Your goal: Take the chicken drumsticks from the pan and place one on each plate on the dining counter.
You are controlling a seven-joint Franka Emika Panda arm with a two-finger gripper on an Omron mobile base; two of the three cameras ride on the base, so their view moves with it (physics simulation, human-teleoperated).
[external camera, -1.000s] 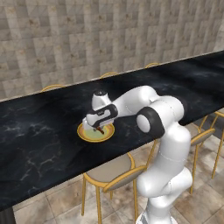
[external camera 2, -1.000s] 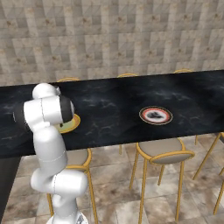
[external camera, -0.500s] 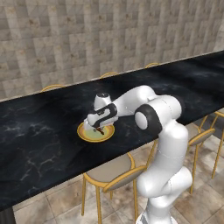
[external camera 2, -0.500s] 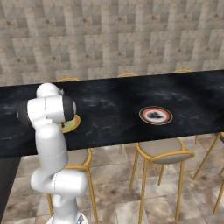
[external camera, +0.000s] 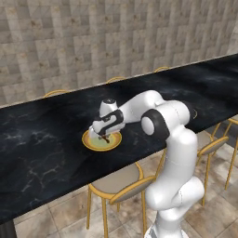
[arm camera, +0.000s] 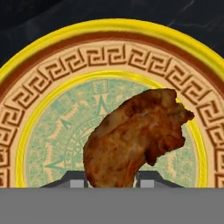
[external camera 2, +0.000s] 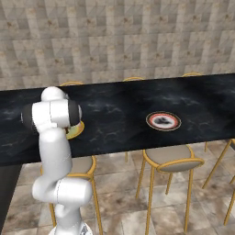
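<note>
I see my claw low over the round yellow-rimmed plate with the pale green centre on the glossy black marble counter, its fingertips either side of the orange-brown chicken drumstick above that plate's centre, though whether they clamp it I cannot tell.

The white arm bends at its dark elbow and reaches out to the left. Its hand points down, low over the tabletop, fingers a little apart.
</note>
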